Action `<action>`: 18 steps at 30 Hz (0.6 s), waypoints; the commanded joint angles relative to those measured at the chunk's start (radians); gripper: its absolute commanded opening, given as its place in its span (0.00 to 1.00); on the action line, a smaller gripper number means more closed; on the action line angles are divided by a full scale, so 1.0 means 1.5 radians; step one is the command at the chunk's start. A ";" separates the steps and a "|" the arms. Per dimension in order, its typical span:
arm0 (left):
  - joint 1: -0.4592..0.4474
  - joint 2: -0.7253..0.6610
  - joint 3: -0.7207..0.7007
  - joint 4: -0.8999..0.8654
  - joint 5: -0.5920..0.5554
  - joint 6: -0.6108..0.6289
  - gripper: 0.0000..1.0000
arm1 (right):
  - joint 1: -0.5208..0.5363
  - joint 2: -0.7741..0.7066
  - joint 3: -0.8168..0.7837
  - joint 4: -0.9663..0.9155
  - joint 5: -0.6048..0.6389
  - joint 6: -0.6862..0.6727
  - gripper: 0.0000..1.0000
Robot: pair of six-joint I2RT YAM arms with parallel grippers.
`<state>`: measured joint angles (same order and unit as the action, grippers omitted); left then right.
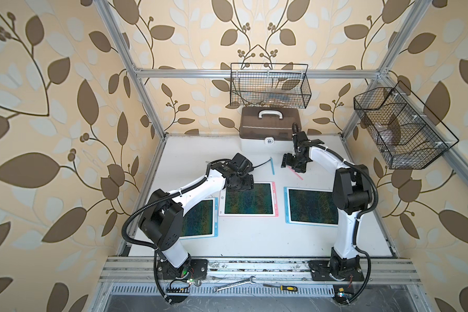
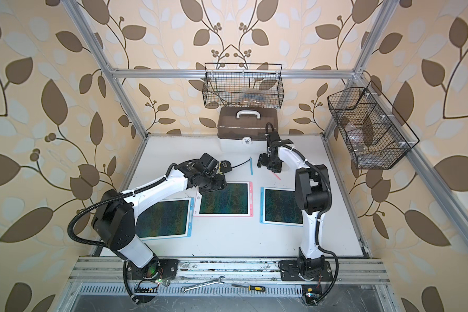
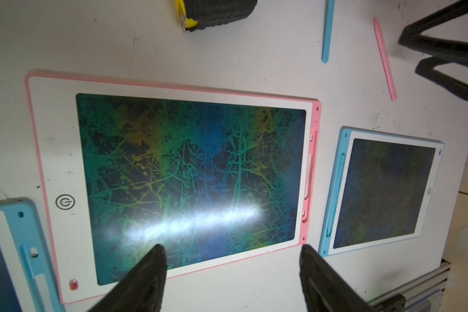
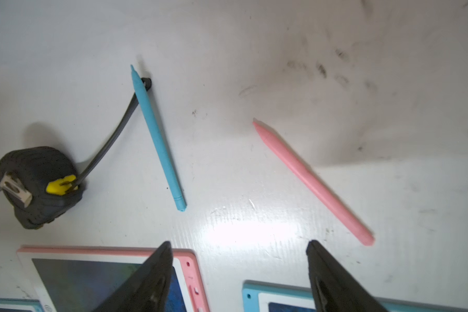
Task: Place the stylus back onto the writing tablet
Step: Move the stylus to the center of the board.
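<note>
Nothing placed yet. In a top view the pink stylus [image 1: 297,174] and blue stylus [image 1: 272,165] lie loose on the table [image 1: 254,243], at 2 and 1 o'clock from the pink tablet [image 1: 273,205]; its side slot looks empty. Right claw [image 4: 238,243] hovers beside the pink stylus, jaws spread, holding nothing. Left claw [image 3: 231,247] hangs over the pink tablet, likewise spread and empty. Pickup, carry and seating all remain.

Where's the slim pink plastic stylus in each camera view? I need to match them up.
Both top views: slim pink plastic stylus lies on the white table, far half, partly covered.
Left wrist: the stylus lies past the pink-framed writing tablet.
Right wrist: the stylus lies ahead of the open right gripper.
Shared landmark: slim blue plastic stylus beside it, not touching.
</note>
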<state>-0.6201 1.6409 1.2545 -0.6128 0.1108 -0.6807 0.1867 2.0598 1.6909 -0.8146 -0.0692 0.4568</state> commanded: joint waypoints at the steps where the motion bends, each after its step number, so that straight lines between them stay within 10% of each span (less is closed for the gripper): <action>1: 0.006 -0.033 -0.006 0.001 0.020 -0.010 0.78 | -0.011 -0.019 -0.003 -0.066 0.056 -0.095 0.78; 18: 0.004 -0.033 0.006 -0.014 0.017 -0.026 0.78 | -0.050 0.124 0.115 -0.164 0.053 -0.270 0.79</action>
<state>-0.6201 1.6409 1.2522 -0.6186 0.1314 -0.7033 0.1127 2.2169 1.8244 -1.0111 0.0307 0.1089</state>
